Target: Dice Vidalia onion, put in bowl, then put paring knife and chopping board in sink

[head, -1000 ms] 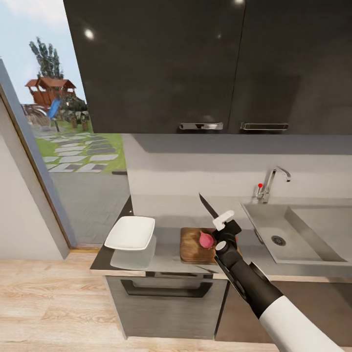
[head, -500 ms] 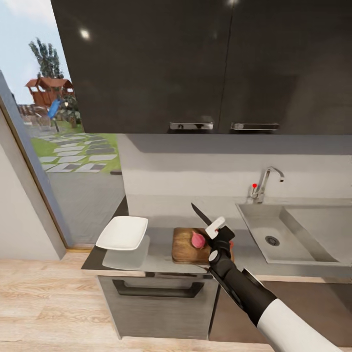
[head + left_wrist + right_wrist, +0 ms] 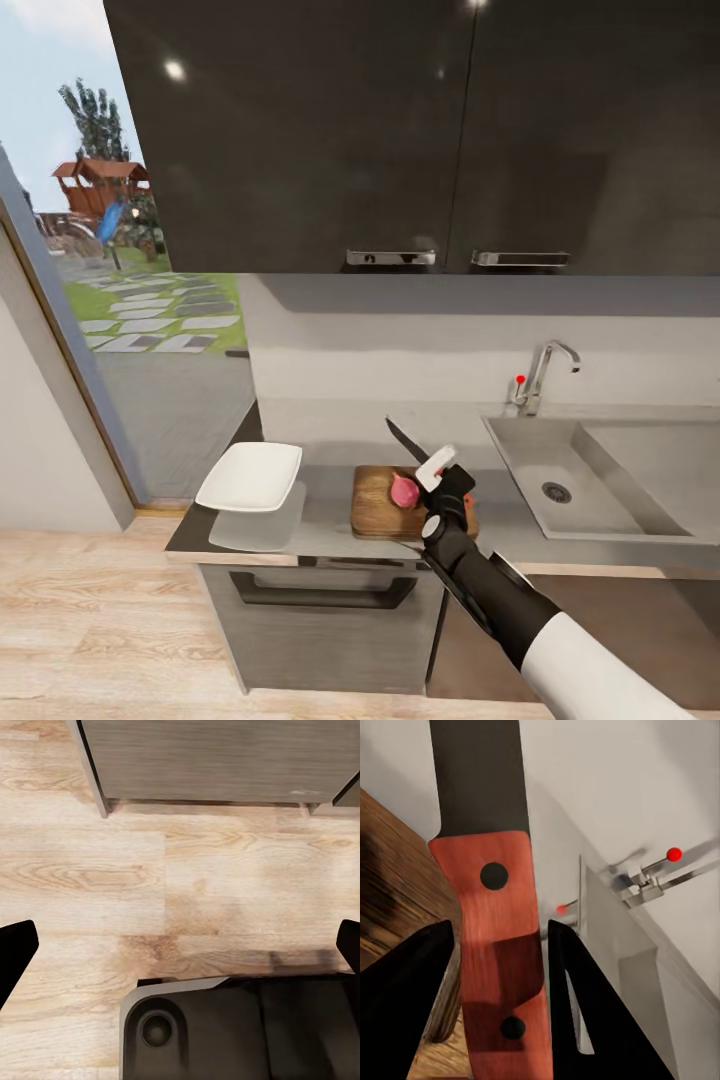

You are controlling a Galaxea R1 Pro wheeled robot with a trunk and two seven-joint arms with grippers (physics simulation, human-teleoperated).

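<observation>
The small, rounded pinkish-red Vidalia onion (image 3: 404,490) sits whole on the rectangular brown wooden chopping board (image 3: 380,505), a little below the middle of the head view, near the board's middle. The board lies flat on the smooth grey countertop (image 3: 325,530), between the shallow white squarish bowl (image 3: 250,476) at its left in the frame and the grey steel sink (image 3: 600,480) at its right.

Just right of the onion, the right gripper (image 3: 447,478) is clamped on the red handle of the paring knife (image 3: 410,441). The right wrist view shows that handle (image 3: 502,945) pinched between the two dark fingers (image 3: 405,975). The knife's long axis runs from the gripper toward the upper left of the head view, so the dark blade slants above and behind the onion, its tip pointing at the grey back wall. Blade and onion look apart; how high the edge rides over the onion cannot be told.

So the onion lies below and slightly left of the blade, and the coming cut likely calls for tipping the edge down and drawing it left onto the onion.

The right arm is clearly the nearer. The left gripper (image 3: 180,945) points at the pale wooden floor (image 3: 187,870), its dark fingertips spread wide and holding nothing.
</observation>
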